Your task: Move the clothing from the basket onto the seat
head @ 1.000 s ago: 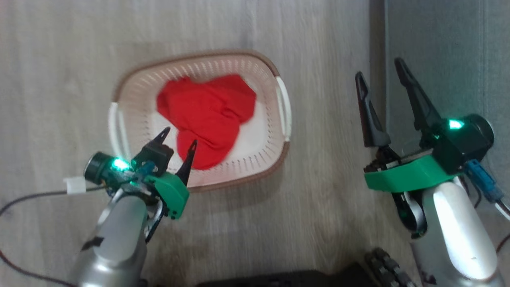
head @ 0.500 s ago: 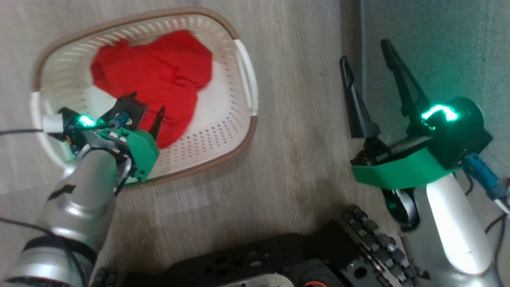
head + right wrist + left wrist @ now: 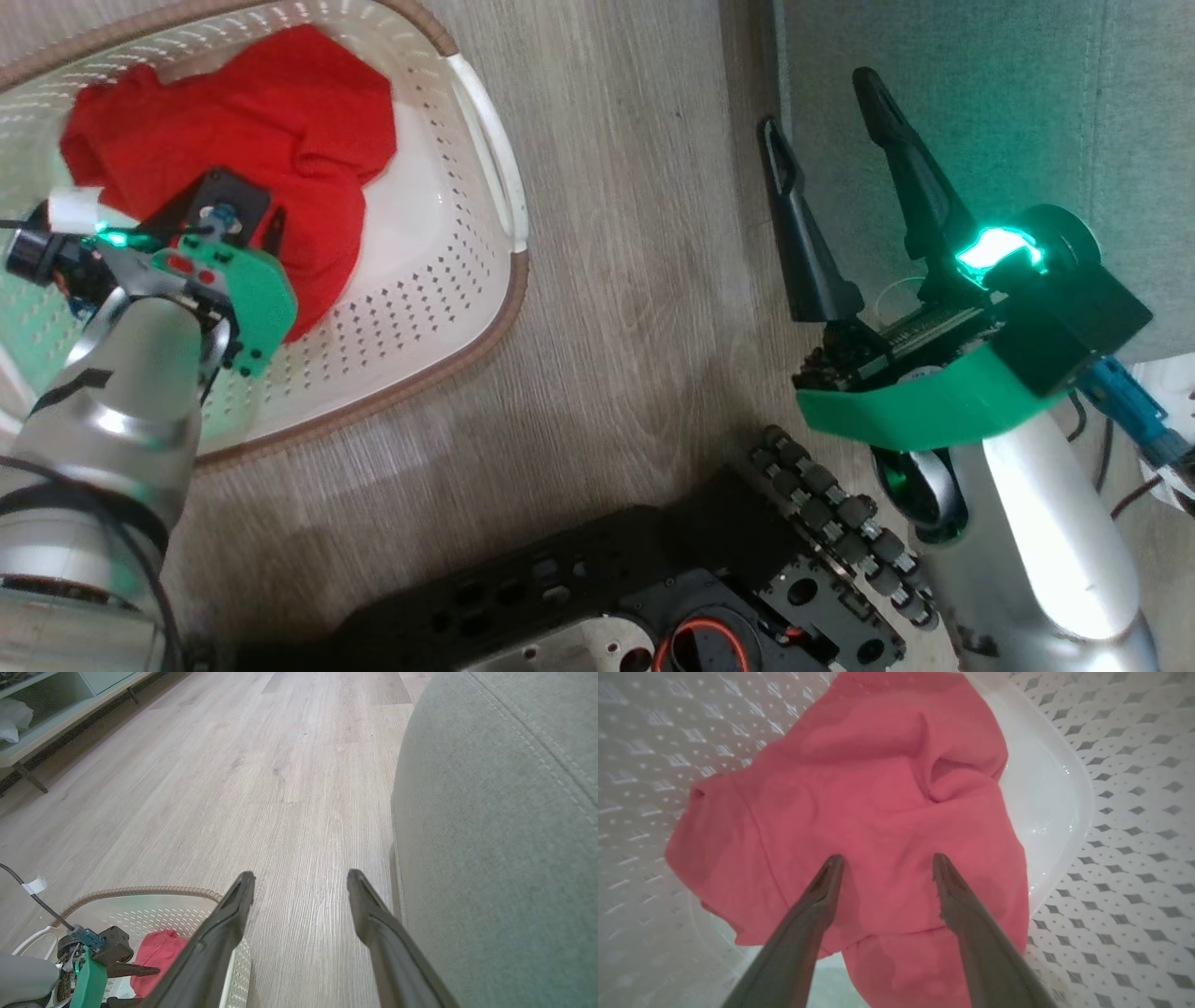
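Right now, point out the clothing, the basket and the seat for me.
clothing (image 3: 878,812), left wrist view, middle of the red fabric.
basket (image 3: 420,299), head view, perforated wall.
seat (image 3: 490,858), right wrist view, grey-green upholstery.

Red clothing (image 3: 233,112) (one garment, perhaps) crumpled in cream basket (image 3: 439,308) near grey-green seat (image 3: 980,93).

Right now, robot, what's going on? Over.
Left pincer open over bright red fabric clothing in cream perforated basket. Right pincer open near grey-green sofa seat. Nothing blocking.
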{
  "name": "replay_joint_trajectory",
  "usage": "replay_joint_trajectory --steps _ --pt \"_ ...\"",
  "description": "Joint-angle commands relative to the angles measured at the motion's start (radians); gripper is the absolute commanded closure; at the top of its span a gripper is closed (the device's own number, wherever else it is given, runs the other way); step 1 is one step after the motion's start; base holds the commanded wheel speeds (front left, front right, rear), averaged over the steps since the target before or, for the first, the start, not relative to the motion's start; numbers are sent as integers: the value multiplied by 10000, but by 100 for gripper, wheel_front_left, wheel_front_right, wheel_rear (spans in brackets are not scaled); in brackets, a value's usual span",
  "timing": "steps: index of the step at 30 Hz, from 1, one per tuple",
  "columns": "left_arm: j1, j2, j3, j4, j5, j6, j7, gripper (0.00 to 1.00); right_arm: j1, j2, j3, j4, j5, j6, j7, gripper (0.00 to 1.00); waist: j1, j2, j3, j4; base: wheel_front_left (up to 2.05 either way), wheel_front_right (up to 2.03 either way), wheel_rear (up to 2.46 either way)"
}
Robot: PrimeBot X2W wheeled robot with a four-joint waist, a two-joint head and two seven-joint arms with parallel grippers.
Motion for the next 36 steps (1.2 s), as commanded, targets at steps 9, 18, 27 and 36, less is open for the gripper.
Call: replay_joint_trajectory --steps 9,18,27,36 --pt "-345 446 -69 396 51 380 444 0 882 112 299 -701 149 -2 -65 0 0 0 455 -26 0 0 0" --pt "-752 482 -317 482 49 254 974 0 1047 112 358 -895 95 -2 -65 0 0 0 717 25 0 0 0" --pt "-738 504 -531 506 -121 -256 1393 100 912 112 375 -807 118 -2 -65 0 0 0 711 44 0 0 0" --pt "-599 402 -342 510 -599 -358 1115 100 422 112 325 -662 160 -2 -65 0 0 0 448 78 0 0 0"
